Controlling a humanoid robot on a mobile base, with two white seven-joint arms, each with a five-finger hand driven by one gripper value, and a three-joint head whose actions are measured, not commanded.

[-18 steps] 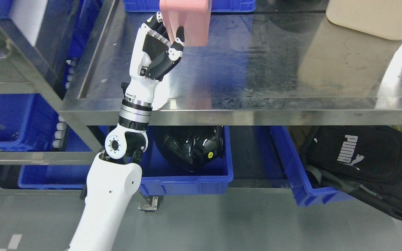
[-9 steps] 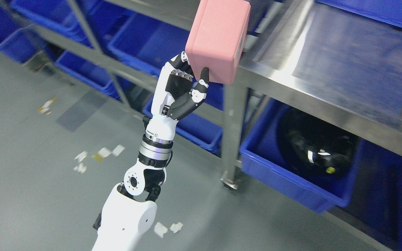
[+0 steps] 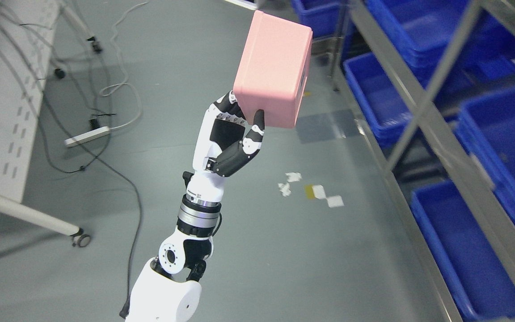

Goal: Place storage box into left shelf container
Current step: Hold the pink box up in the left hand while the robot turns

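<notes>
A: What's changed?

B: Whole view has swung. A second ago the head camera faced a steel shelf top with a helmet bin below. Now it looks down at grey floor, and the steel shelf rack [image 3: 436, 116] sits along the right edge. That's the camera turning, not the things moving.

A: And the hand?

B: Left hand [image 3: 233, 138] keeps the same grip all through: fingers curled round the lower left corner of the pink storage box [image 3: 273, 71], thumb pressed on its near face. The box is held up in the air, tilted, left of the rack and clear of it, not touching anything else.

A: Right hand?

B: Not in view.

A: So where's the task at?

B: Box is picked and in transit, I'd say. The robot seems to be turning away from the rack. Blue bins [image 3: 458, 250] sit on its levels, mostly empty-looking; can't tell which one is the target container.

A: Anything else near?

B: Relative to the rack: paper scraps [image 3: 311, 192] on the floor just to its left, a power strip [image 3: 87, 135] and cables well to its left, and a white table [image 3: 2, 112] at the far left edge.

A: Risk?

B: The grip is only at one corner, so the box could pivot when it goes over a bin rim. Placing not yet done.
</notes>
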